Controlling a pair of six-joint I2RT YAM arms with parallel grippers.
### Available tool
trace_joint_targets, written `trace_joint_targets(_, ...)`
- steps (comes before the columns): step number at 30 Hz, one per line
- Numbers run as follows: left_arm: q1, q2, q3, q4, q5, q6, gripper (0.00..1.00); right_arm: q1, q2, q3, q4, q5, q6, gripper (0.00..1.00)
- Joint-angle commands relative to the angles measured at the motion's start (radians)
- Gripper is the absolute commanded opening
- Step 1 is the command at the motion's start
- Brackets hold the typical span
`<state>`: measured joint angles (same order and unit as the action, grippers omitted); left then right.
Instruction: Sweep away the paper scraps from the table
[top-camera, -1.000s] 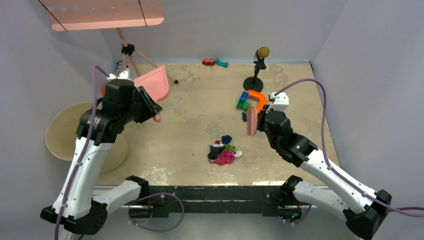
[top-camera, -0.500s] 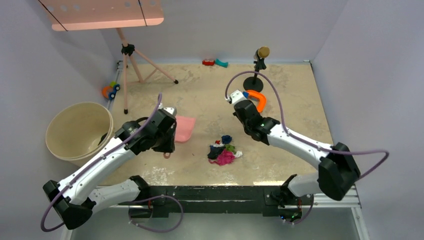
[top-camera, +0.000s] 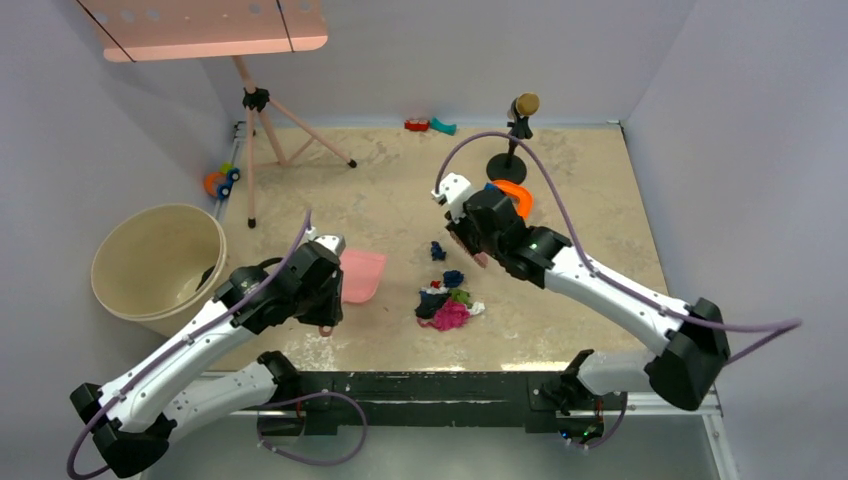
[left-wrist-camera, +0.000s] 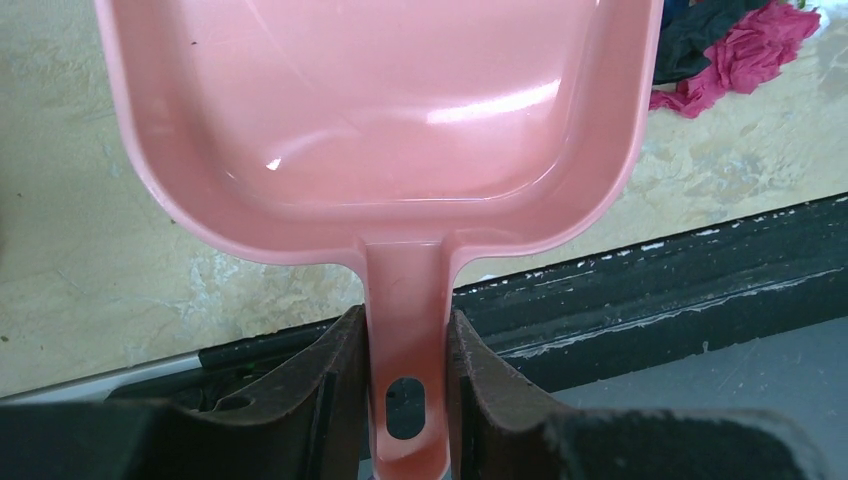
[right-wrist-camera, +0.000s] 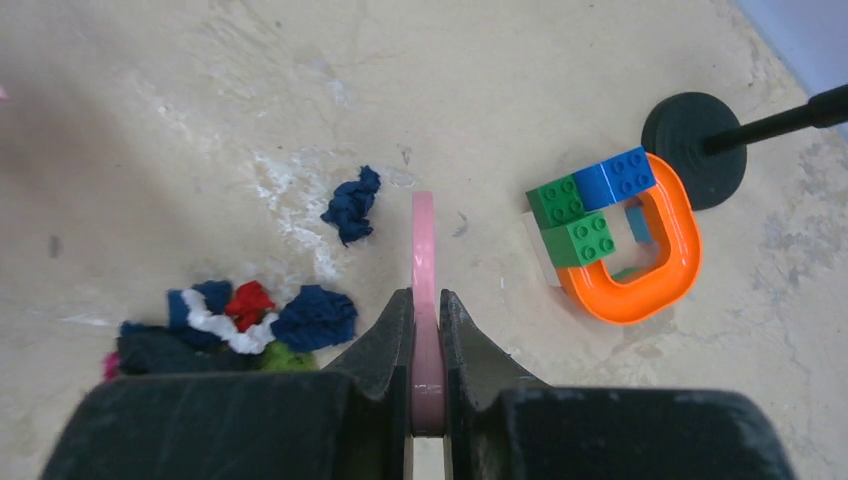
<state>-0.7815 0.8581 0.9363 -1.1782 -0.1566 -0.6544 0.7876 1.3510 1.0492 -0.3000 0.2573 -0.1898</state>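
The paper scraps (top-camera: 447, 303) lie in a small heap of black, magenta, blue, green, red and white on the table (top-camera: 600, 210). One dark blue scrap (top-camera: 437, 249) lies apart just behind the heap. My left gripper (top-camera: 328, 312) is shut on the handle of the pink dustpan (top-camera: 360, 275), whose mouth faces the heap from the left. In the left wrist view the gripper (left-wrist-camera: 405, 350) holds the dustpan (left-wrist-camera: 380, 110), with scraps (left-wrist-camera: 740, 55) at top right. My right gripper (top-camera: 472, 248) (right-wrist-camera: 425, 320) is shut on a pink brush (right-wrist-camera: 424, 250), just right of the lone scrap (right-wrist-camera: 351, 204) and behind the heap (right-wrist-camera: 240, 320).
A beige bowl (top-camera: 160, 260) stands off the table's left edge. A tripod (top-camera: 262, 130) is at the back left and a microphone stand (top-camera: 515, 140) at the back. An orange horseshoe with blocks (top-camera: 512, 195) (right-wrist-camera: 620, 240) lies behind my right gripper. Small toys (top-camera: 430, 125) lie by the back wall.
My right gripper has moved left with the brush, and a lone dark blue scrap now shows behind the heap. My left gripper has drawn the dustpan slightly nearer the front.
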Motion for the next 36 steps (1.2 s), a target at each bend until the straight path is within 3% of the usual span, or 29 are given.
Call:
trace_joint_targets(1,-0.004,-0.033,0.007,-0.002,-0.009,-0.013,0.0,-0.001,-0.159,0.082,-0.15,-0.073,0.155,0.0)
trace_joint_targets(4,-0.005,-0.04,0.007,-0.007,-0.016,-0.012,0.0,-0.001,-0.209,0.12,-0.308,-0.234,0.255,0.0)
trace_joint_targets(7,-0.004,-0.043,0.009,-0.006,-0.015,-0.001,0.0,0.022,-0.227,0.133,-0.435,-0.512,0.247,0.0)
trace_joint_targets(10,-0.004,-0.046,0.012,-0.004,-0.02,0.011,0.0,0.118,-0.284,0.065,-0.393,-0.605,0.221,0.0)
trace_joint_targets(13,-0.005,-0.046,0.017,-0.003,-0.028,0.017,0.0,0.133,-0.327,-0.005,-0.324,-0.69,0.21,0.0)
trace_joint_targets(27,-0.005,-0.011,0.004,0.009,0.027,0.042,0.0,0.135,-0.044,-0.002,-0.259,-0.555,-0.093,0.0)
trace_joint_targets(32,-0.005,-0.001,0.001,0.011,0.024,0.045,0.0,0.129,0.114,0.116,-0.248,-0.376,-0.171,0.0)
trace_joint_targets(36,-0.004,0.003,-0.002,0.014,0.028,0.045,0.0,0.108,0.142,0.211,-0.219,-0.254,-0.18,0.0)
